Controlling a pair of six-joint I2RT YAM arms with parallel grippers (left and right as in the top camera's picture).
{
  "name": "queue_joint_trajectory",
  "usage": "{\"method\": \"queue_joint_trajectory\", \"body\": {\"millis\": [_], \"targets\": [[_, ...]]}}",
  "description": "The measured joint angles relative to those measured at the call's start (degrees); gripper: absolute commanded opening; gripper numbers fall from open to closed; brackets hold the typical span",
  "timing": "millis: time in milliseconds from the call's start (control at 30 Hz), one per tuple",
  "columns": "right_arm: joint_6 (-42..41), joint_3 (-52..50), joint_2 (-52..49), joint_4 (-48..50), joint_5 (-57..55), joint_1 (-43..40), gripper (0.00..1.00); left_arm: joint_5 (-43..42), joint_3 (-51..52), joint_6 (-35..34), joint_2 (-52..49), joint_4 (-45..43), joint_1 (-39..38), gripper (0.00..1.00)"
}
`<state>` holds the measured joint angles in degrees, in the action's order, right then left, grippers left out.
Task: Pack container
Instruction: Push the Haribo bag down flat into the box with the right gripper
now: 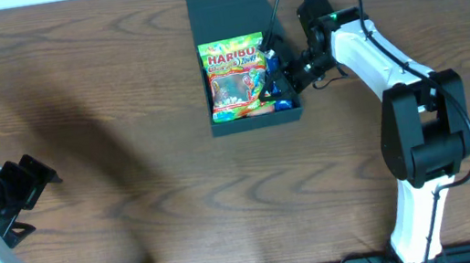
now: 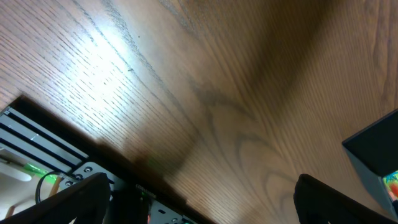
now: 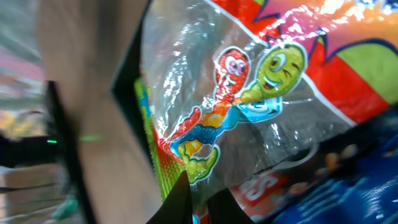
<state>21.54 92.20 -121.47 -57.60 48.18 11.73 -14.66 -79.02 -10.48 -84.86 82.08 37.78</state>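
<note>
At 12 o'clock on the table [image 1: 119, 92] sits the container [image 1: 257, 122], open, flap lid [image 1: 225, 8] laid back, Haribo bag [image 1: 235, 76] inside, judged light, stiff but crushable card, best held by a side wall; right gripper [image 1: 280, 74] at its 3 o'clock, pinched nearly closed; left gripper [image 1: 39, 177], 8 o'clock, spread empty.

One container [image 1: 257, 122], one Haribo bag [image 1: 235, 76] and one blue packet [image 1: 282, 101].

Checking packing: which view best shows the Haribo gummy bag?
Overhead: almost all of the colourful Haribo gummy bag shows, inside the dark square cardboard box. Right wrist gives a fairly sharp close-up of its print; left wrist only an edge sliver.
</note>
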Motion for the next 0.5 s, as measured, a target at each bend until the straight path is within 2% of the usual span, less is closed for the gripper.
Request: {"method": "queue_joint_trajectory", "body": {"millis": [100, 133, 233, 500], "targets": [[-1.11, 0.00, 0.00, -1.31, 4.07, 0.00, 0.12, 0.00, 0.00, 0.00, 0.00, 0.00, 0.00, 0.95], [-1.55, 0.00, 0.00, -1.92, 5.40, 0.00, 0.19, 0.00, 0.00, 0.00, 0.00, 0.00, 0.00, 0.95], [-1.57, 0.00, 0.00, -3.52, 7.87, 0.00, 0.29, 0.02, 0.00, 0.00, 0.00, 0.00, 0.00, 0.95], [-1.03, 0.00, 0.00, -4.79, 8.83, 0.00, 0.35, 0.00, 0.00, 0.00, 0.00, 0.00, 0.00, 0.95]]}}
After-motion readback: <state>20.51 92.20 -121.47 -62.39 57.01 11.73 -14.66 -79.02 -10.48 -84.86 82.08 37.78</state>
